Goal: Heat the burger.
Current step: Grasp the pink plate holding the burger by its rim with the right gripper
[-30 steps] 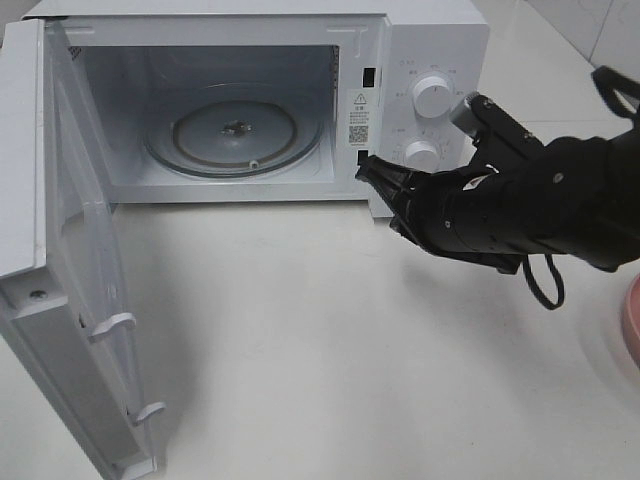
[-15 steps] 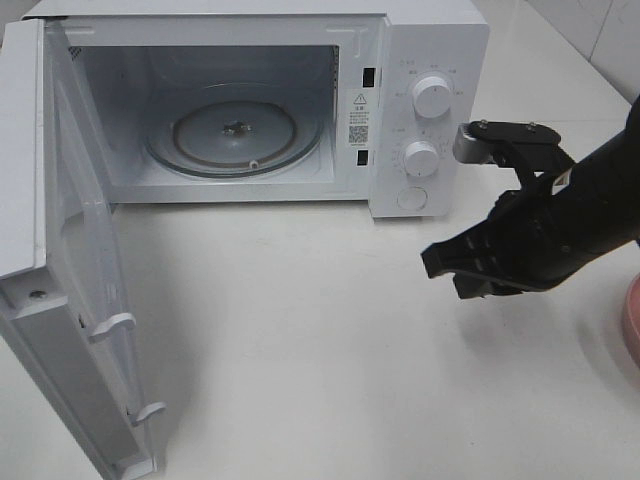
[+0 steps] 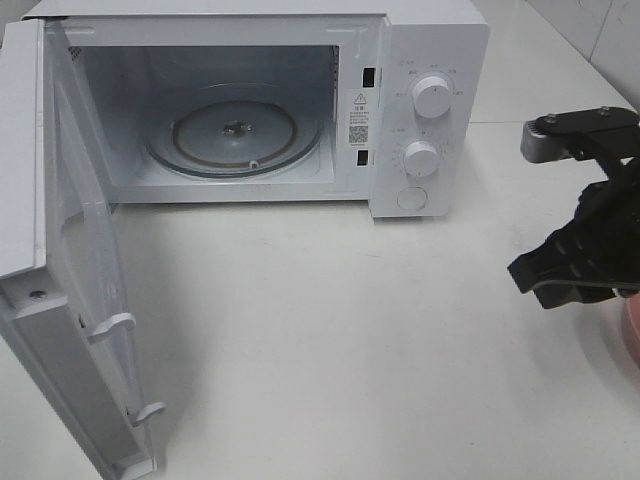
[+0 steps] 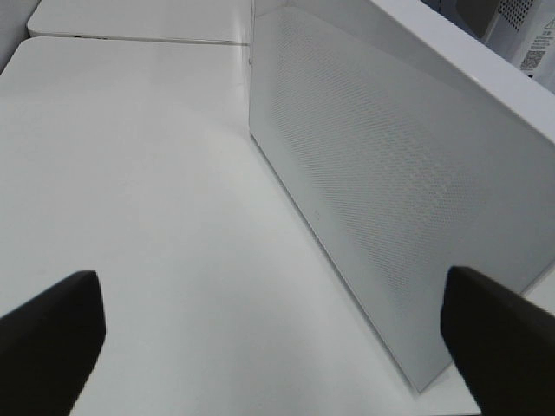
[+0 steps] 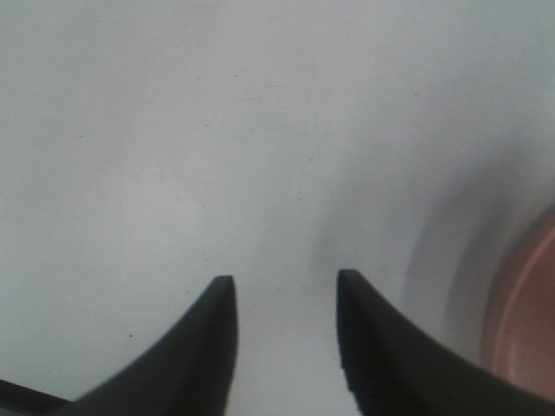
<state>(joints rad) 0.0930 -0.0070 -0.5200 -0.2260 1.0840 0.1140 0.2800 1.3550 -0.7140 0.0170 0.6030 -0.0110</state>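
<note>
Both matte black pincers stand released: left pincer (image 4: 270, 286) wide, right pincer (image 5: 284, 282) narrower, over the smooth white surface (image 3: 350, 330) near a boxy microwave (image 3: 430, 30).

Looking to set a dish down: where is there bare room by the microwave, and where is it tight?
Free: the broad table between the open door and the right gripper, in front of the microwave; also the bare turntable inside. Tight: the right edge, where that gripper hangs beside the pink plate.
</note>
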